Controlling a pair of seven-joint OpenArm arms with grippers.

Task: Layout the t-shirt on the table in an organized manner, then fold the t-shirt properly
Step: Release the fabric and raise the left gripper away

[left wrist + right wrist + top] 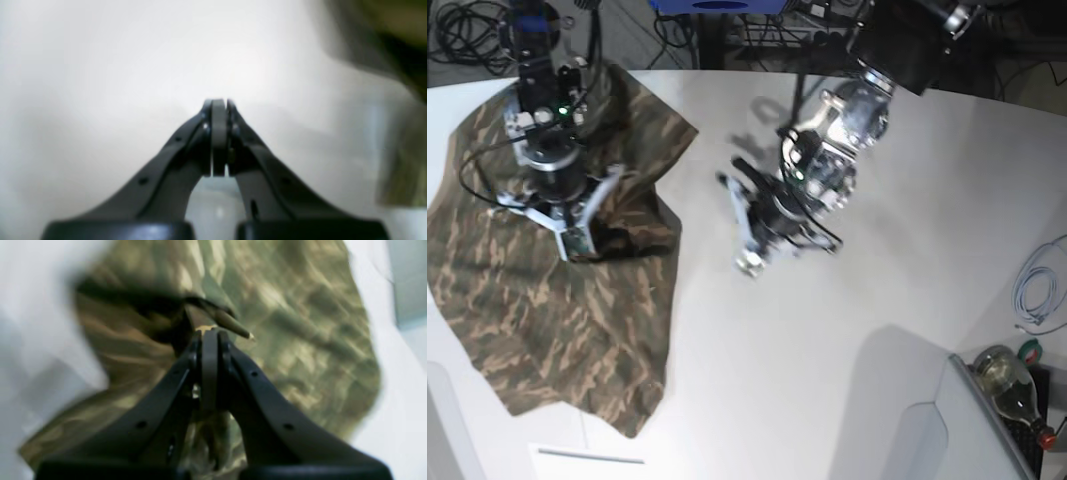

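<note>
The t-shirt (547,330), a soft cloth printed in green, brown and tan camouflage, lies spread and creased over the left part of the table (847,380) in the base view, its lower hem running off toward the near-left edge. The table is a smooth, matte white surface with a curved far edge. The right tool (577,240), of dark moulded plastic with small round holes along each finger, stands over the middle of the shirt; in the right wrist view (209,333) its jaws are clenched on a raised fold of the cloth, and a narrow point of fabric with a tan tip juts out just past the fingertips. The cloth around the pinch is gathered into shadowed ridges, blurred in that view. The left tool (749,262) hangs over bare table to the right of the shirt, apart from it; in the left wrist view (218,101) its two dark fingers are pressed together on their grey pads with nothing between them. A blurred strip of camouflage cloth (400,40) shows at the upper right of that view. Thin white cable (1037,290) lies coiled at the table's right edge, and a glass bottle (1012,385) with a red cap stands off the table at lower right. No writing or label can be read.
</note>
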